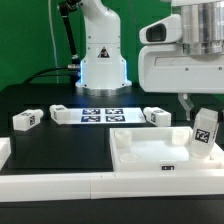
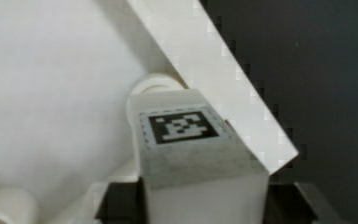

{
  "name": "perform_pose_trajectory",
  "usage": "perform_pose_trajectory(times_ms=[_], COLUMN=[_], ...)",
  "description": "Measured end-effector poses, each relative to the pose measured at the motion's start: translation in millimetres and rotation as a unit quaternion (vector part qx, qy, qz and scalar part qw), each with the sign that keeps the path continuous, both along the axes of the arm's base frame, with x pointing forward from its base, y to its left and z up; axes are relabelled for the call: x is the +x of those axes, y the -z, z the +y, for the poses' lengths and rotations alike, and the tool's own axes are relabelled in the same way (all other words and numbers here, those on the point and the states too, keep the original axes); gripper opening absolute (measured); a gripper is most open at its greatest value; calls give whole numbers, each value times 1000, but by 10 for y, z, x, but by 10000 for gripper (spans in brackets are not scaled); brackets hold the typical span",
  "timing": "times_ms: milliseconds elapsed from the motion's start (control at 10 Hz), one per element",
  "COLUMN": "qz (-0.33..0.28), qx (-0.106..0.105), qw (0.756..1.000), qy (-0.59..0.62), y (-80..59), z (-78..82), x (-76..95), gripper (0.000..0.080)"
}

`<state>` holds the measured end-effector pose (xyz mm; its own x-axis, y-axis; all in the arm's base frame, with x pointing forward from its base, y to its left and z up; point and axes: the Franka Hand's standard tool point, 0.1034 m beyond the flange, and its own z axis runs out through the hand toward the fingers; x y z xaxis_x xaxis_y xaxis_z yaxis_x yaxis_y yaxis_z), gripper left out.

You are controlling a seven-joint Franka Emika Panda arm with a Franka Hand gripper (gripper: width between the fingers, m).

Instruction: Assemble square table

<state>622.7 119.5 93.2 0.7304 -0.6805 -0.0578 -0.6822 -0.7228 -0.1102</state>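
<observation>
The white square tabletop (image 1: 148, 150) lies at the exterior view's right front, rim up. My gripper (image 1: 201, 116) is shut on a white leg (image 1: 205, 131) with a tag and holds it tilted over the tabletop's right side. In the wrist view the leg (image 2: 190, 140) sits between my dark fingers (image 2: 130, 204), and its far end is close to the tabletop's raised rim (image 2: 208, 70) near a corner. Three more legs lie on the black table: one at the left (image 1: 27, 119), one by the marker board's left (image 1: 62, 112), one at its right (image 1: 157, 116).
The marker board (image 1: 100, 113) lies flat in front of the robot base (image 1: 102, 55). Long white border bars run along the front edge (image 1: 60, 183) and at the left (image 1: 4, 151).
</observation>
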Motion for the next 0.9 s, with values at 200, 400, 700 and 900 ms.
perform_pose_trajectory(times_ms=[200,400,700,900], qz=[-5,-14,-12,2], qx=[5,7,29,40], qw=[996,988,964,946], qy=[94,153,264,321], y=[3,0,17,53], z=[-36,-40,77,185], x=[-12,-32,-92,-149], gripper=[307,307,306,296])
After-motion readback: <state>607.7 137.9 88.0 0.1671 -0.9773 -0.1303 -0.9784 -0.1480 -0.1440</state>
